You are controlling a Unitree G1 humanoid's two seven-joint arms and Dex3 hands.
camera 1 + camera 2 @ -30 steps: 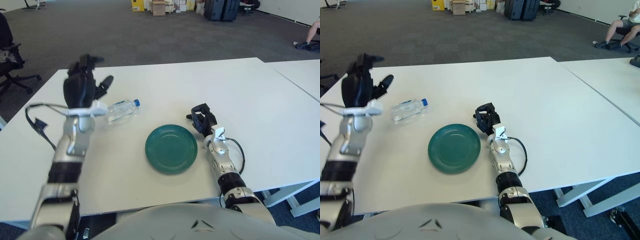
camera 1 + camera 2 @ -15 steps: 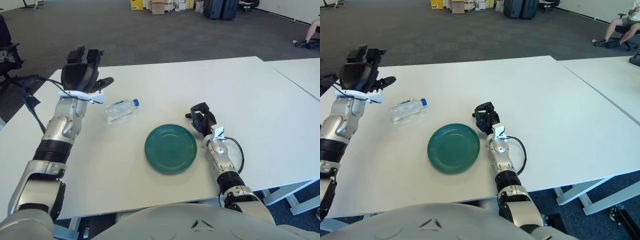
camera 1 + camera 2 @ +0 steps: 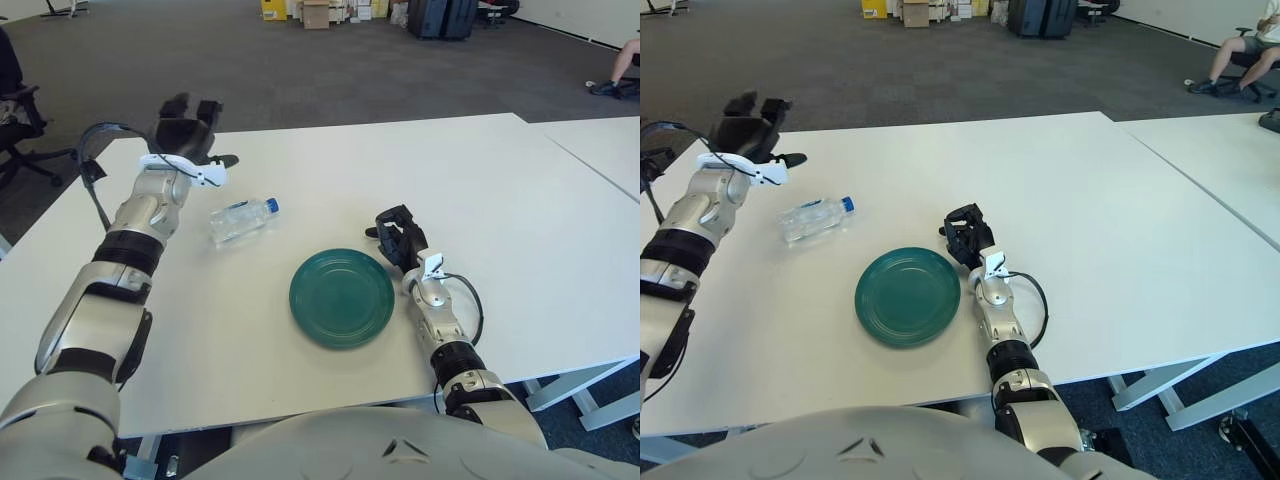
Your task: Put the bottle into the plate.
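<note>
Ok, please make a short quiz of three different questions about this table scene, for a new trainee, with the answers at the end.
1. True or false: the bottle lies on its side on the table.
2. Which hand shows nearer the bottle? A) left hand B) right hand
3. Fill in: the green plate holds ____.

Key:
1. True.
2. A; it is raised beyond the bottle with fingers spread, while the right hand shows beside the plate's right edge.
3. Nothing; the bottle is outside it.

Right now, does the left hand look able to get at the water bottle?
Probably yes. The left hand hovers open just behind and to the left of the water bottle, which lies on its side on the white table, with nothing between them.
</note>
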